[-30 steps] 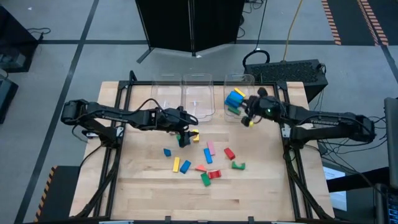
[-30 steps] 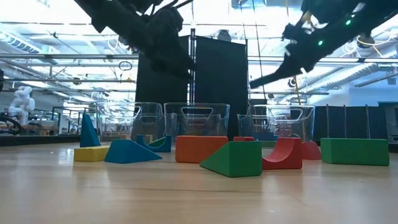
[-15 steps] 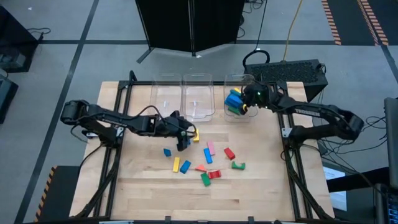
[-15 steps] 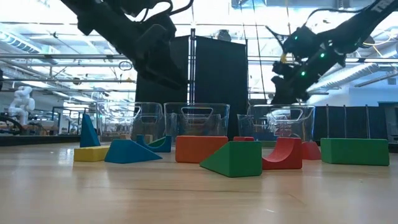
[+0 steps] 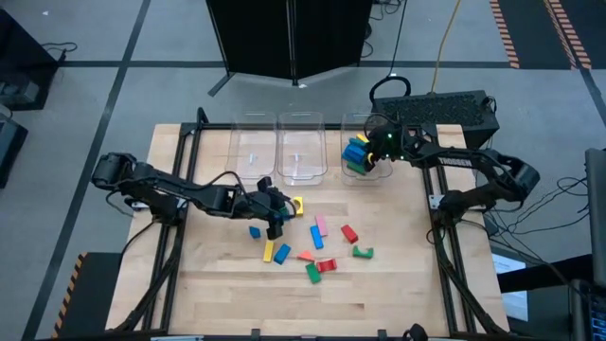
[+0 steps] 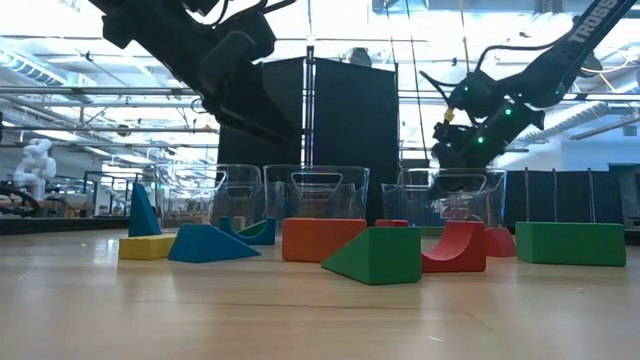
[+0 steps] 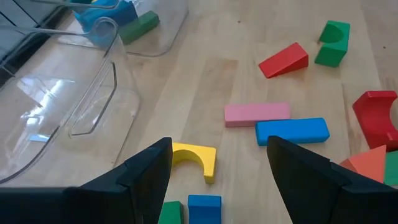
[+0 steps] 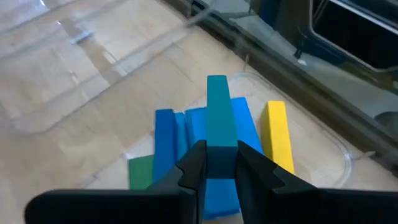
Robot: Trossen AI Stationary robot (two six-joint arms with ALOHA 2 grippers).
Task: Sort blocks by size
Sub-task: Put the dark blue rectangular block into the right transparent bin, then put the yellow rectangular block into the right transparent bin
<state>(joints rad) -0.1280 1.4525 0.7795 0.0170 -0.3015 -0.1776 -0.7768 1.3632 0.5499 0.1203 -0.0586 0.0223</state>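
Several blocks lie loose on the table's middle: a yellow arch [image 7: 196, 158], a pink bar [image 7: 257, 113], a blue bar [image 7: 292, 130], a red wedge [image 7: 284, 60] and a green arch [image 7: 331, 43]. My left gripper [image 5: 276, 216] hovers open over the yellow arch and a small blue block [image 7: 204, 208], touching nothing. My right gripper [image 5: 371, 154] is over the right bin [image 5: 365, 128], shut on a teal block [image 8: 217, 106]. Blue [image 8: 165, 140], yellow [image 8: 277, 134] and green [image 8: 140, 171] blocks lie in that bin. My right gripper pinches the teal block's near end [image 8: 217, 146] between its two fingers [image 8: 194, 165], one on each long side. The fingers run along the block and slant down from the table's right. The block sticks out past the fingertips, over the blocks lying in the bin.
Two more clear bins, the middle [image 5: 301, 147] and the left [image 5: 252, 147], stand in a row at the table's far edge. A red arch [image 7: 376, 112] and an orange wedge [image 7: 373, 165] lie toward the near right of the block cluster.
My right gripper has swung toward the far edge and come down over the right bin, rolling as it went, still shut on its block. My left gripper has drifted a little toward the near edge and lower over the loose blocks, staying open.
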